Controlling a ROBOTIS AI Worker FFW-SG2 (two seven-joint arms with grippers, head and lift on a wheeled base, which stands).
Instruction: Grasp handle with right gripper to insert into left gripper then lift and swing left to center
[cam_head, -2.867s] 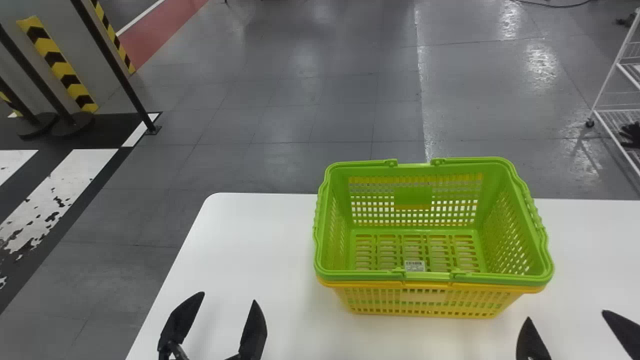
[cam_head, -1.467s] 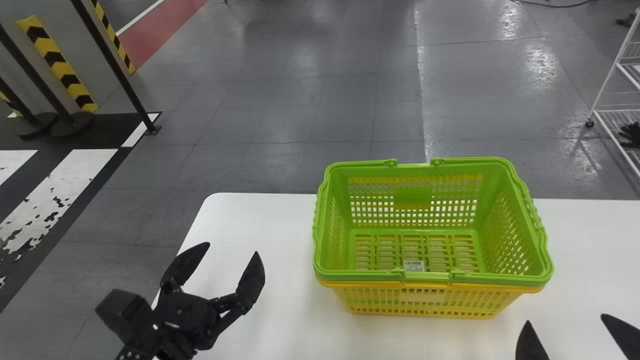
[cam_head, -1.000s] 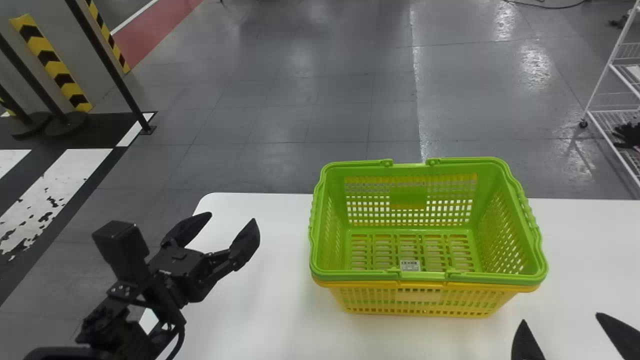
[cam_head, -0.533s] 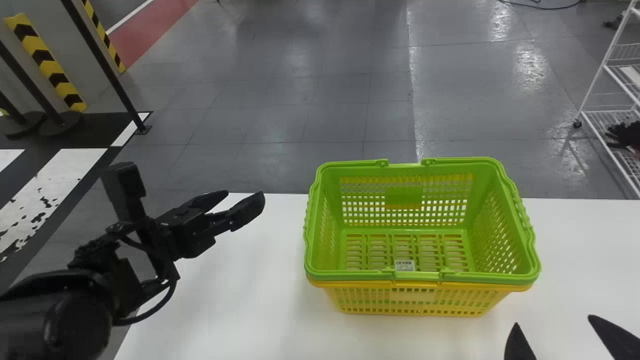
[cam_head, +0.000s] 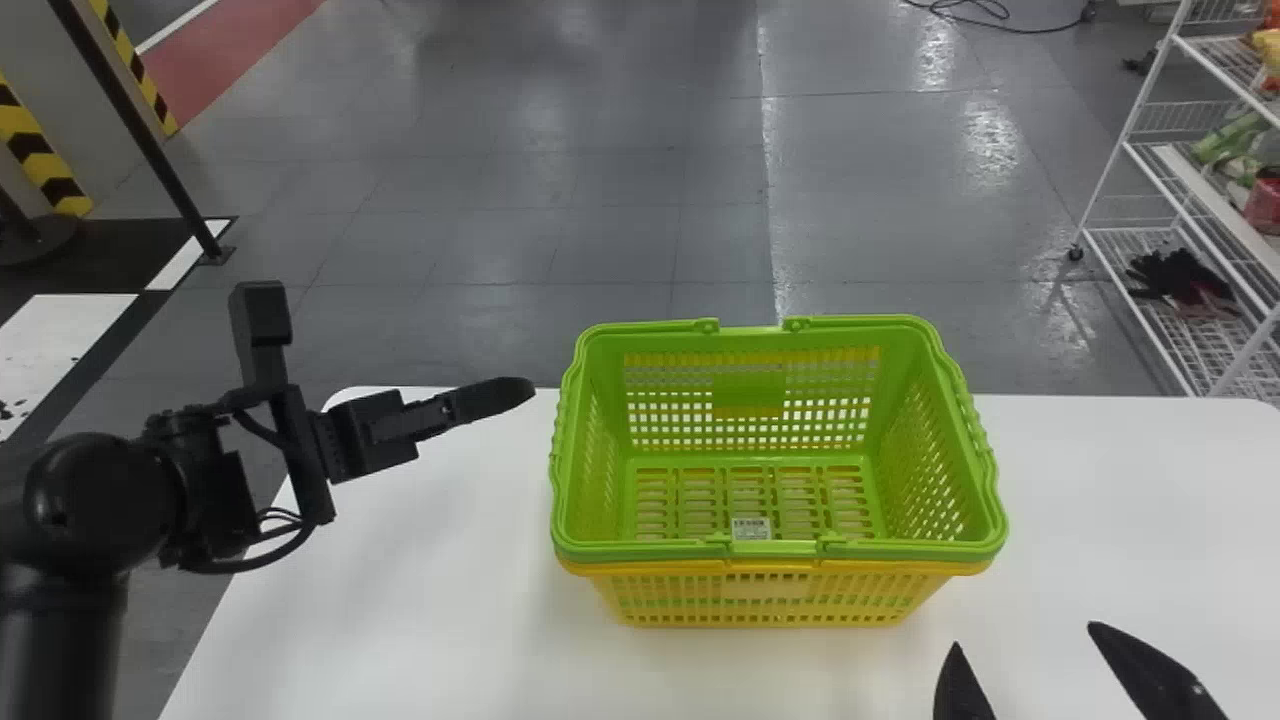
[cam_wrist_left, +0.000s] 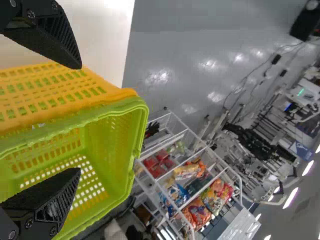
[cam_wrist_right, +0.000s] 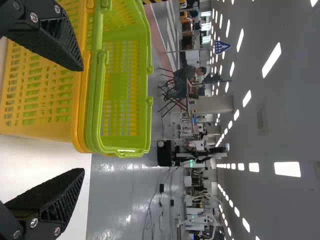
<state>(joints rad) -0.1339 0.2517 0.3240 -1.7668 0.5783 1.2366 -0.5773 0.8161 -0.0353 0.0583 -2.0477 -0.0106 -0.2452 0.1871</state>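
A green basket (cam_head: 750, 480) is nested in a yellow basket (cam_head: 760, 597); its handles lie folded along the rim, one on the near side (cam_head: 775, 548). Left of the baskets, my left gripper (cam_head: 512, 390) is raised and points toward their left end without contact. From the left wrist, the gripper (cam_wrist_left: 80, 119) has its fingers wide apart, with the green basket (cam_wrist_left: 107, 150) beyond them. Near the bottom right, my right gripper (cam_head: 1025, 636) is open in front of the baskets' right part. In the right wrist view this gripper (cam_wrist_right: 82, 120) has the green basket (cam_wrist_right: 120, 85) ahead.
The baskets stand on a white table (cam_head: 420, 560) whose far edge runs behind them. A white wire shelf (cam_head: 1150, 190) with goods stands on the floor at the right. Black posts (cam_head: 140, 130) are at the far left.
The left arm has come up from the bottom edge and forward, its gripper turning toward the baskets. The head view has swung right, so baskets, floor and right gripper appear further left.
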